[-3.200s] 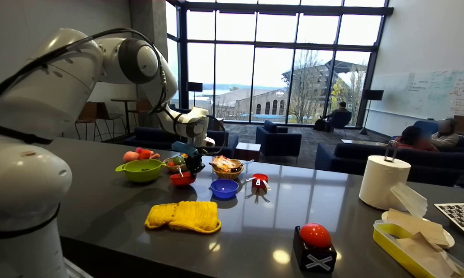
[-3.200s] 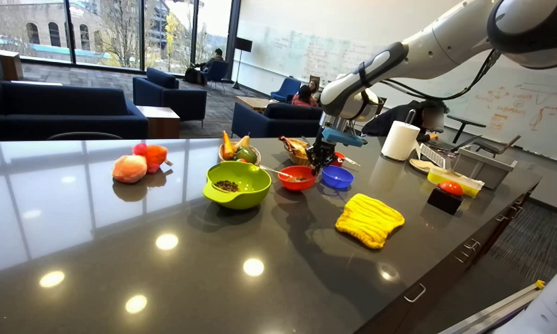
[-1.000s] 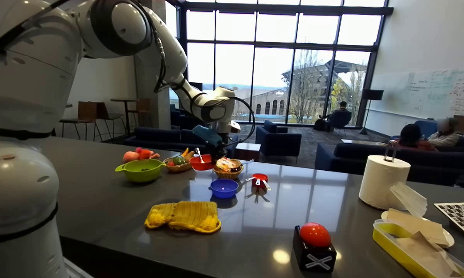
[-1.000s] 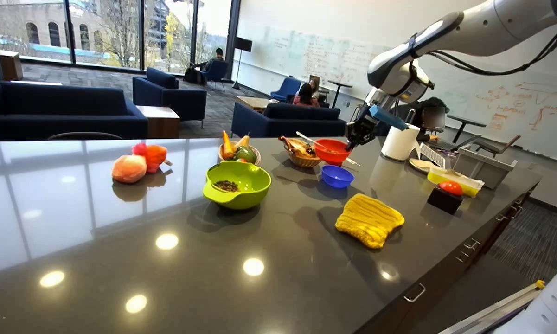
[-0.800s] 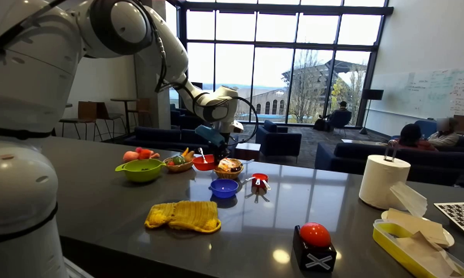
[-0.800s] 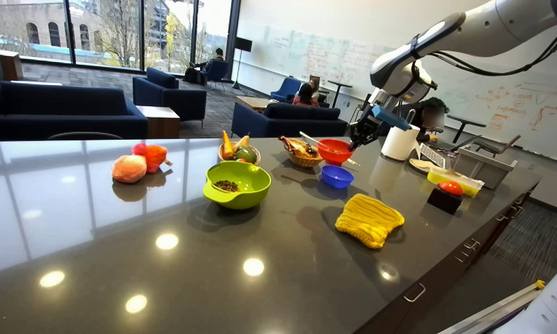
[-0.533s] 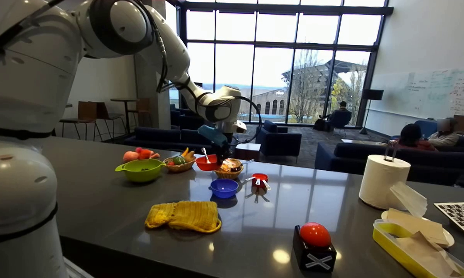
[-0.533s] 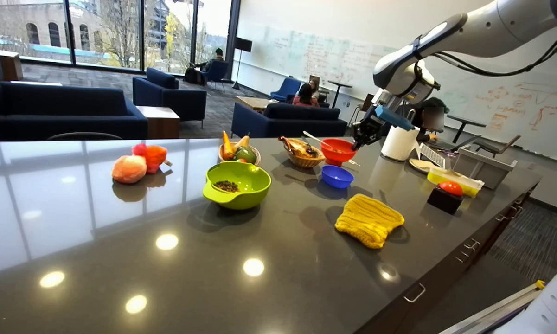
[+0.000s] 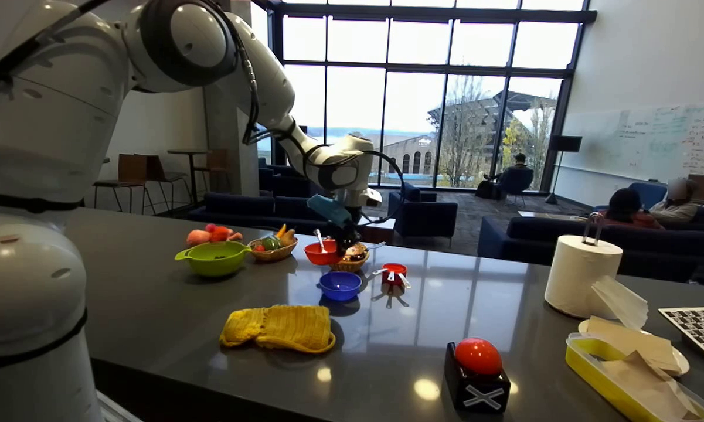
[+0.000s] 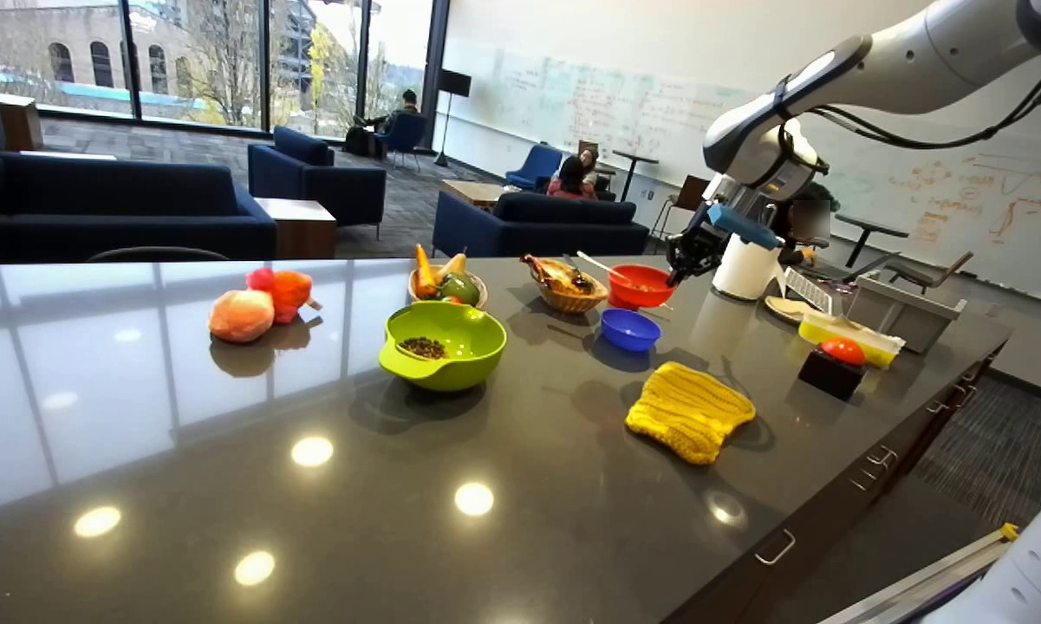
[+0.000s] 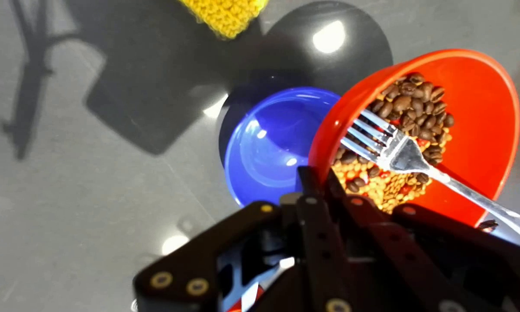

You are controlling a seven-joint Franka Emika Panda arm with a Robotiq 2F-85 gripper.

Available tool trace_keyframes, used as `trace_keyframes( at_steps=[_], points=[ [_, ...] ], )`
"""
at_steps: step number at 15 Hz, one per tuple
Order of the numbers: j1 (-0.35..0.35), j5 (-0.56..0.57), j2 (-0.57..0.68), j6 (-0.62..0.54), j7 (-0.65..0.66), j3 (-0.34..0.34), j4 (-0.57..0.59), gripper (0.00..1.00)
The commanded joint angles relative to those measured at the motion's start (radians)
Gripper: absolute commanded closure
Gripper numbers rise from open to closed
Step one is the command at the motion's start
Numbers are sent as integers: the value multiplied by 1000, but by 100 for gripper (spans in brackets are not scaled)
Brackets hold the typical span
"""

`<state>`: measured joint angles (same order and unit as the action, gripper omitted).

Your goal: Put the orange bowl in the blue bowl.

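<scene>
The orange bowl [image 9: 321, 253] is held in the air, and it also shows in an exterior view [image 10: 641, 289]. My gripper [image 11: 319, 177] is shut on its rim, one finger inside and one outside. In the wrist view the orange bowl [image 11: 480, 130] is tilted. It holds coffee beans, small yellow grains and a metal fork [image 11: 409, 158] whose handle sticks out past the rim. The blue bowl [image 11: 264, 151] stands upright on the counter below, with nothing seen inside; the orange bowl covers part of it. The blue bowl shows whole in both exterior views [image 9: 340, 286] [image 10: 631, 331].
A wicker basket with food [image 10: 569, 299] stands close to the blue bowl. Red measuring cups [image 9: 394, 274] lie beside it. A yellow cloth [image 9: 278, 331], a green bowl [image 9: 217, 261], a fruit basket [image 9: 274, 252], a paper towel roll [image 9: 583, 278] and a red-topped black object [image 9: 479, 375] are around.
Over three seconds the orange bowl has risen off the counter in my gripper and moved right in both exterior views. In the last second it drifts further right and slightly lower.
</scene>
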<state>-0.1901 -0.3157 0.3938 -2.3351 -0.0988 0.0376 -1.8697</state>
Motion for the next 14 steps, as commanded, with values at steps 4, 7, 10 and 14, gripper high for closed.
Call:
trace_keyframes(
  at_steps=[4,7,10,14],
  points=[
    [-10,-11,54,1,28,12,44,99],
    [-11,-8,88,0,35,11,66,99],
    [-16,-10,126,-2,36,7,94,99],
    [-23,-8,160,-1,39,7,124,99]
  ],
)
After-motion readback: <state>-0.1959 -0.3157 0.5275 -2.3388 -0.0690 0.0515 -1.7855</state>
